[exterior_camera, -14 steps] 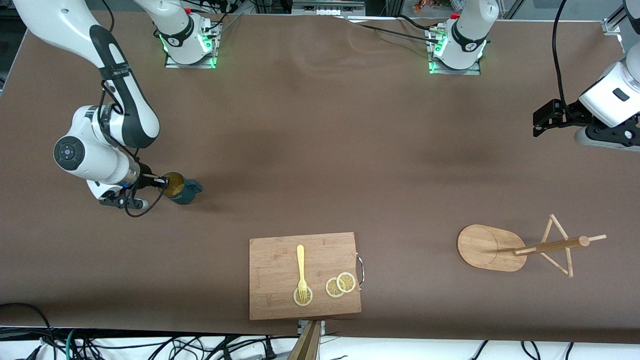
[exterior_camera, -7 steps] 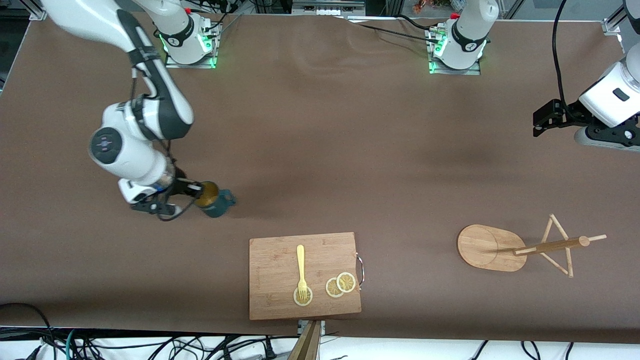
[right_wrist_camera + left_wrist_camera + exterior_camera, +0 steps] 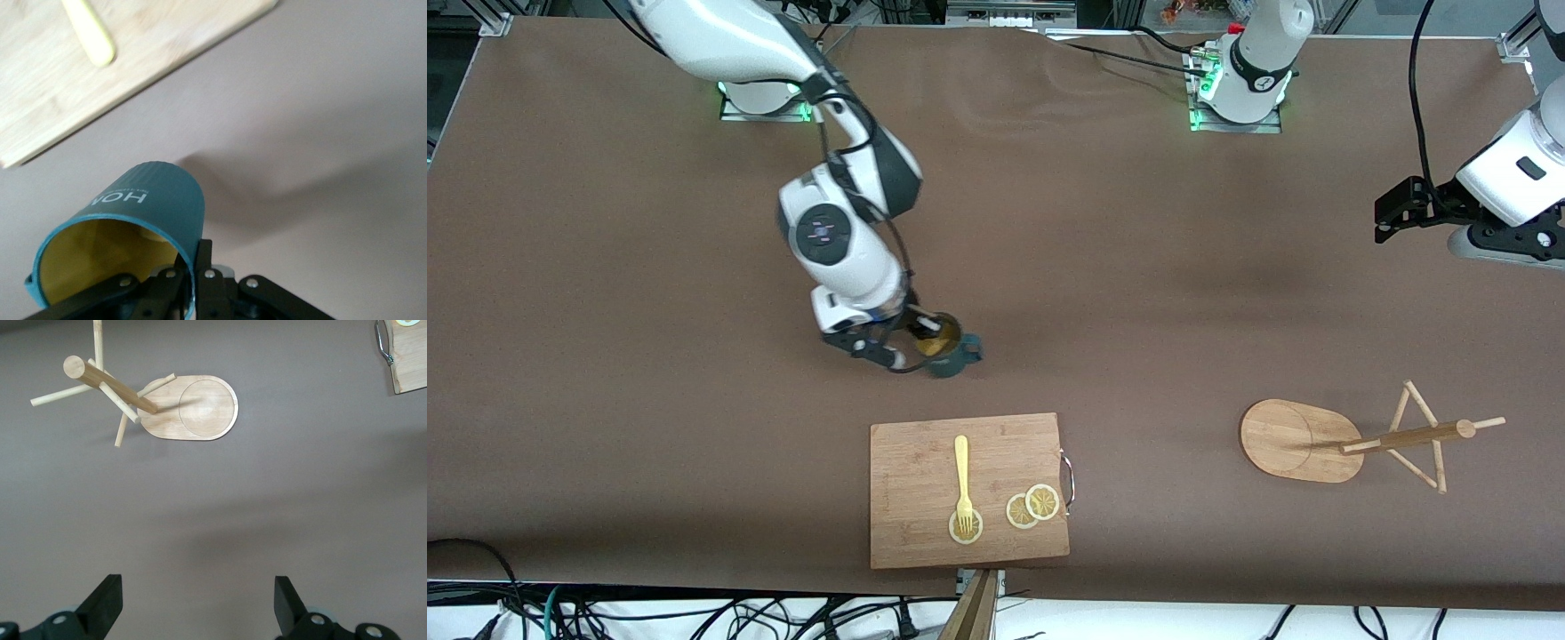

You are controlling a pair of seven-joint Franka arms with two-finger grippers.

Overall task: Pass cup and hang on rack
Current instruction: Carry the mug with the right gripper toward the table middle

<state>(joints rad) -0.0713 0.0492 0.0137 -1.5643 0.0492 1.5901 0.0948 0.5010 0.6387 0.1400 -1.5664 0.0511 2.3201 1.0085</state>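
Note:
My right gripper (image 3: 925,334) is shut on the rim of the cup (image 3: 946,346), a dark teal ribbed mug with a mustard-yellow inside. It holds the cup in the air over the middle of the table, above the bare cloth beside the cutting board. In the right wrist view the cup (image 3: 143,220) fills the frame's lower part, one finger inside and one outside its wall. The rack (image 3: 1352,439) stands near the left arm's end of the table; it also shows in the left wrist view (image 3: 153,400). My left gripper (image 3: 198,603) is open and empty, and the arm waits high above that end.
A wooden cutting board (image 3: 967,489) lies nearer the front camera than the cup. It bears a yellow fork (image 3: 962,476) and lemon slices (image 3: 1033,507). Its corner shows in the right wrist view (image 3: 87,73). Brown cloth covers the table.
My right arm has carried the cup from the right arm's end of the table toward the middle. The left arm and the rack have not moved.

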